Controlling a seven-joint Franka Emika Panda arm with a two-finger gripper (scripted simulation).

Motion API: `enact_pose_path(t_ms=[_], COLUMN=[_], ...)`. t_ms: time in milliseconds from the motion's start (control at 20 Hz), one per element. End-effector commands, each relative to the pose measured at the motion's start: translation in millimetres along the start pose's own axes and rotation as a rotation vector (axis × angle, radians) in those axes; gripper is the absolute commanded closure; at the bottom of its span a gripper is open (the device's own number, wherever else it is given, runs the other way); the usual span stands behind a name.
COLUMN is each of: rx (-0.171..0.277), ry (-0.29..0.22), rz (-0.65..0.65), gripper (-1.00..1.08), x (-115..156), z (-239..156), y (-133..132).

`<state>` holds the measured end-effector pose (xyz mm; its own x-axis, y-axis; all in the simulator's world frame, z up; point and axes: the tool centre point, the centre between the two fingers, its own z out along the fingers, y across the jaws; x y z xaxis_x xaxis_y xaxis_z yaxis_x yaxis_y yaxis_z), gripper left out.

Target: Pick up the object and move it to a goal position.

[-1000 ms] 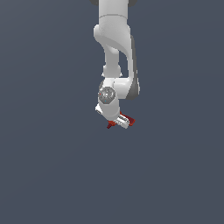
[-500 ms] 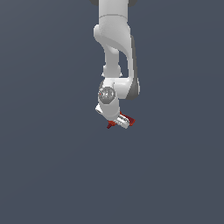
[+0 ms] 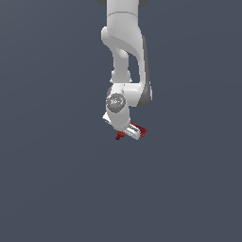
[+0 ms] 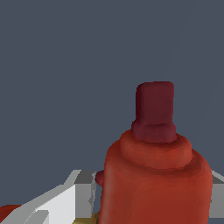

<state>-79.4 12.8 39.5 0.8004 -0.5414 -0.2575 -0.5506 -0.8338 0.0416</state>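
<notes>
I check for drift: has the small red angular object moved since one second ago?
No. The small red angular object sits in the same place in the exterior view.

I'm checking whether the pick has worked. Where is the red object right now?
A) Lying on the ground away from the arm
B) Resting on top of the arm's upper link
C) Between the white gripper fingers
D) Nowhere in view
C: the red object sits at the gripper, and in the wrist view it fills the space beside a white finger.
</notes>
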Motion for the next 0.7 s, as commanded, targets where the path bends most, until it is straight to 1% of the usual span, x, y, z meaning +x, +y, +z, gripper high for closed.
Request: enact_pose_path(t_ms=[0,650], rx=[0.002,0.001], ry=[0.004,0.004], rz=[0.000,0.000], gripper=[1.08,1.08], x=[4,35], z=[-13,-97], y=[-6,-49])
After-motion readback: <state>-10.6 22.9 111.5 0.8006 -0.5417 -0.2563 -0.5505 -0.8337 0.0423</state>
